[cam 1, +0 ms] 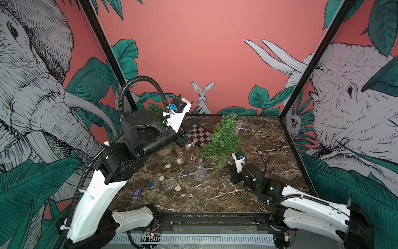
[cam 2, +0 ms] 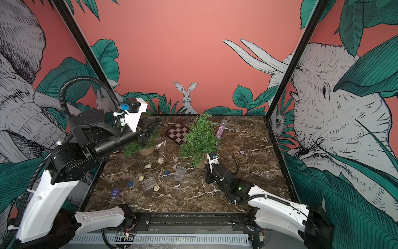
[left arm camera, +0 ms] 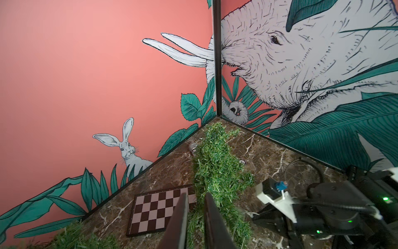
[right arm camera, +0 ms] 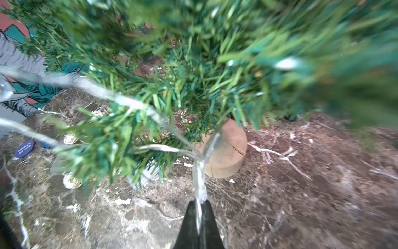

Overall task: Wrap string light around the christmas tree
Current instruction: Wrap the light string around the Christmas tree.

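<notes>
By the wooden base (right arm camera: 226, 151) of the christmas tree (cam 1: 223, 138), pinched the string light (right arm camera: 199, 185) between right fingers (right arm camera: 189, 226); held left fingers (left arm camera: 178, 220) slightly apart over the far-left worktop (cam 1: 215, 194).

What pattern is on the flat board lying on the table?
The board has dark brown and pale checks, seen best in the left wrist view.

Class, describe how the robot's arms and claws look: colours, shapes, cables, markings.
The left arm and right arm have smooth white shells and black joints. A ribbed black cable runs along each, fastened with white ties. Each wrist carries a white camera mount with a blue connector. The left claw and right claw have slim, tapered black fingers. The right arm shows green lights.
</notes>
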Controlling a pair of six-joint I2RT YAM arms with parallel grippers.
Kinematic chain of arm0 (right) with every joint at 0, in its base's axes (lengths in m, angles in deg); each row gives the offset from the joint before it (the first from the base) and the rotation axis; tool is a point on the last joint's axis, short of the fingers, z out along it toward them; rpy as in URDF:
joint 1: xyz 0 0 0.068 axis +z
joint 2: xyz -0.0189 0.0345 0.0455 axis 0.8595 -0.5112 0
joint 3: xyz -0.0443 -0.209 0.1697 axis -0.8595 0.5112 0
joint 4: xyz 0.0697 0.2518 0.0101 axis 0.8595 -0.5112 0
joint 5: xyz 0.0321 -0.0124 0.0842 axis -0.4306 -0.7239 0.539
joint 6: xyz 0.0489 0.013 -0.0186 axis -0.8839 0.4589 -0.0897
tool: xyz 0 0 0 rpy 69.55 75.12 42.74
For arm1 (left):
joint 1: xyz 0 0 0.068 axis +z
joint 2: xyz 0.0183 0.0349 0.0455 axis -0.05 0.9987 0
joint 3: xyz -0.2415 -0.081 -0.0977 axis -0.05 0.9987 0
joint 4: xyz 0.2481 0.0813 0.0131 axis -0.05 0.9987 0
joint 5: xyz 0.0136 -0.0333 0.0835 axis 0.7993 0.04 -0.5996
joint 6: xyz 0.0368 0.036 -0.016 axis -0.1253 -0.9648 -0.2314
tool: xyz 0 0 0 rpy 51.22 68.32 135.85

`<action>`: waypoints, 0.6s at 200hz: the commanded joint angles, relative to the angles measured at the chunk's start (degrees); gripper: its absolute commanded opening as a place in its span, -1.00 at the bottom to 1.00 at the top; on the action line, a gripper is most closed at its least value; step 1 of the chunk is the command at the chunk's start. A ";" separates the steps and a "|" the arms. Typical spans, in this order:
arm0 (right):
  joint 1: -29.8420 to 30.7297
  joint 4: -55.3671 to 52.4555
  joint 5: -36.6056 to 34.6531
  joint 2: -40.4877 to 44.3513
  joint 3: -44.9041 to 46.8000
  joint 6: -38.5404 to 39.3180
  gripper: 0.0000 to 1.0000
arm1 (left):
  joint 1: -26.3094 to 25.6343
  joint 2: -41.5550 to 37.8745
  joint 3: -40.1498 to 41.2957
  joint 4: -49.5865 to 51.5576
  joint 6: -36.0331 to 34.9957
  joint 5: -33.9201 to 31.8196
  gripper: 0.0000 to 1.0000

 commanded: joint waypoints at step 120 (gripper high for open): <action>0.22 -27.31 9.41 -3.99 -41.45 20.77 -1.00 | 0.33 -0.39 -3.38 -0.71 -11.10 -22.68 -1.00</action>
